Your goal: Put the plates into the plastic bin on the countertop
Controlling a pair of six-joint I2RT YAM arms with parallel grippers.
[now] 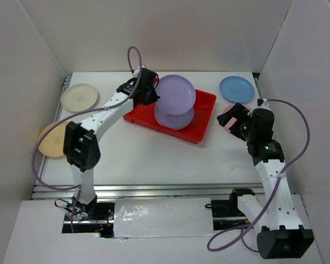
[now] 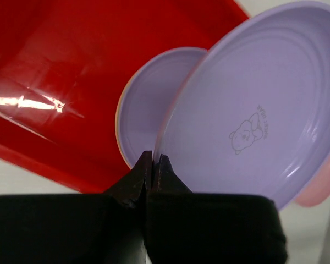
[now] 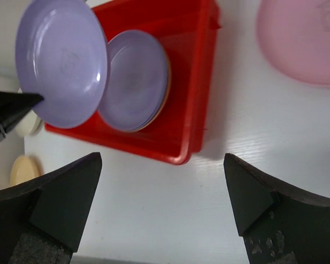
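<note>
One purple plate (image 2: 253, 110) hangs tilted over the bin (image 2: 49, 66), my left gripper (image 2: 154, 160) pinching just its rim; right gripper (image 3: 160, 165) gapes idle. Thin grip, I think, so it could slip and clatter sideways.

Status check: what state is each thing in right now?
Red rectangular plastic bin: on white countertop, holds plates.
Tilted purple plastic plate: lifted over bin.
Flat purple plate: lying in bin.
Left gripper: jaws shut on tilted plate's rim.
Right gripper: jaws open, empty.
Blue round plate: on countertop.
Pink plate: on countertop.
Cream plate: on countertop.
Yellow plate: on countertop.
</note>
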